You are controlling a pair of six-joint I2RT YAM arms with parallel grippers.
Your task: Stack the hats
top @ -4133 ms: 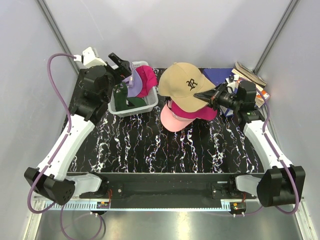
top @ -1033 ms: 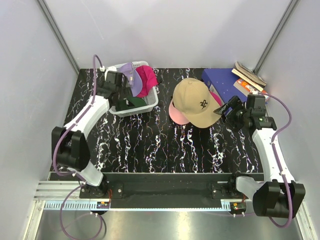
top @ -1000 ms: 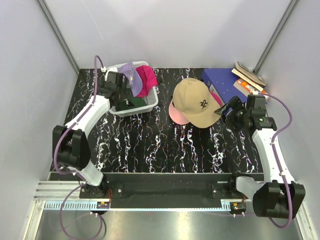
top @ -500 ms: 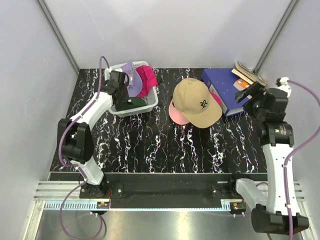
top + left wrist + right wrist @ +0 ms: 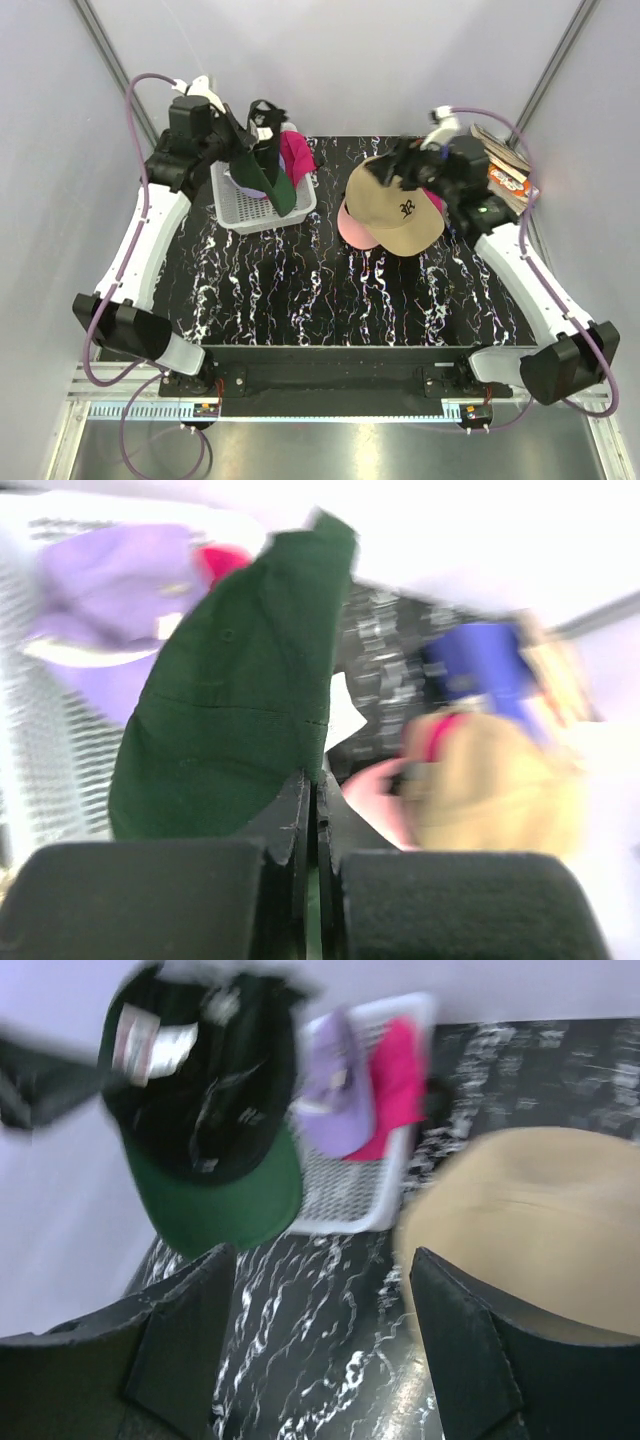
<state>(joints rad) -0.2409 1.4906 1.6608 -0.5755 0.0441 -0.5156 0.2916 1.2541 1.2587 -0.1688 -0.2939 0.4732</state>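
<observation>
Lavender hat [image 5: 335, 1090], magenta hat [image 5: 396, 1082] in basket [image 5: 243, 207]; green hat [image 5: 272, 178] clamped aloft

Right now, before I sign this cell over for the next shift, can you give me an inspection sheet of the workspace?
Surface: black marbled table.
Job's things: dark green cap held up in the air by the basket; lavender cap and magenta cap in the basket; tan cap lying on a pink cap.
Clutter: mesh basket rear left; books rear right.
Grippers: left pincer shut on the dark green cap; right pincer open, holding nothing, near the tan cap.
Cables: left purple cable and right purple cable loop off the arms.
Surroundings: plain grey walls; nothing else seen.
</observation>
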